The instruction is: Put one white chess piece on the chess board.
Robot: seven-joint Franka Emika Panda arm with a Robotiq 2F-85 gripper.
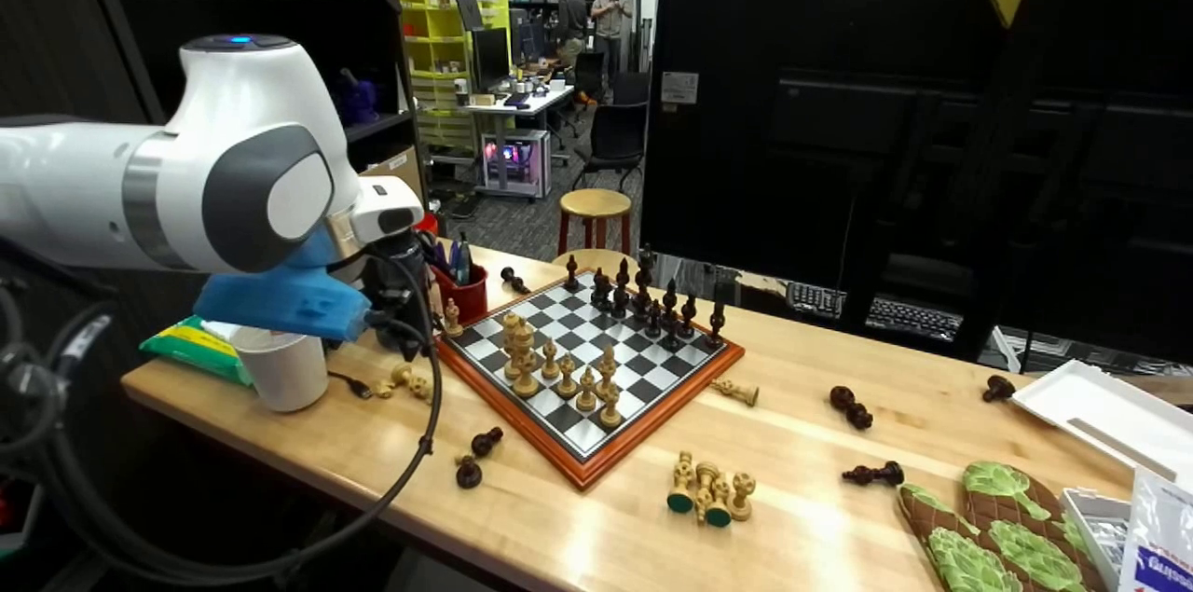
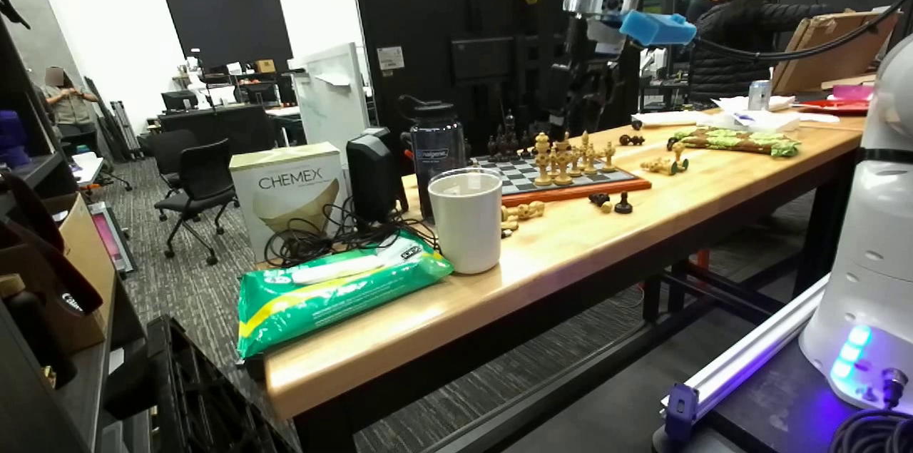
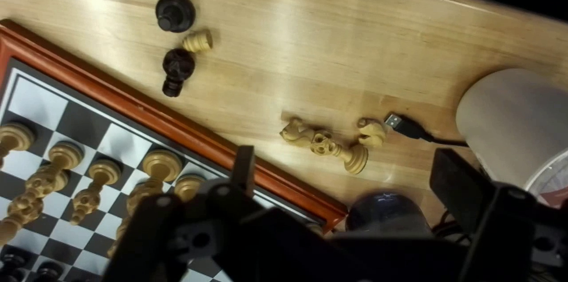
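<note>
The chess board [image 1: 513,406] lies on the table with light and dark pieces standing on it; it also shows in an exterior view [image 2: 592,190] and the wrist view [image 3: 133,103]. Light wooden pieces [image 3: 326,145] lie on the table beside its frame, with a light knight-like piece [image 3: 372,134] near them; this group also shows in both exterior views [image 1: 405,379] [image 2: 524,211]. My gripper [image 3: 347,168] is open and empty above the table, its fingers apart on either side of these pieces in the picture. It shows dark in an exterior view [image 2: 585,100]. More light pieces [image 1: 708,488] lie beyond the board.
A white cup [image 3: 506,113], a dark bottle [image 3: 386,213] and a USB cable [image 3: 408,126] are close to the loose pieces. A red pen holder [image 1: 463,294] stands by the board's corner. Dark pieces [image 3: 177,66] and a small light piece [image 3: 198,41] lie near the front edge.
</note>
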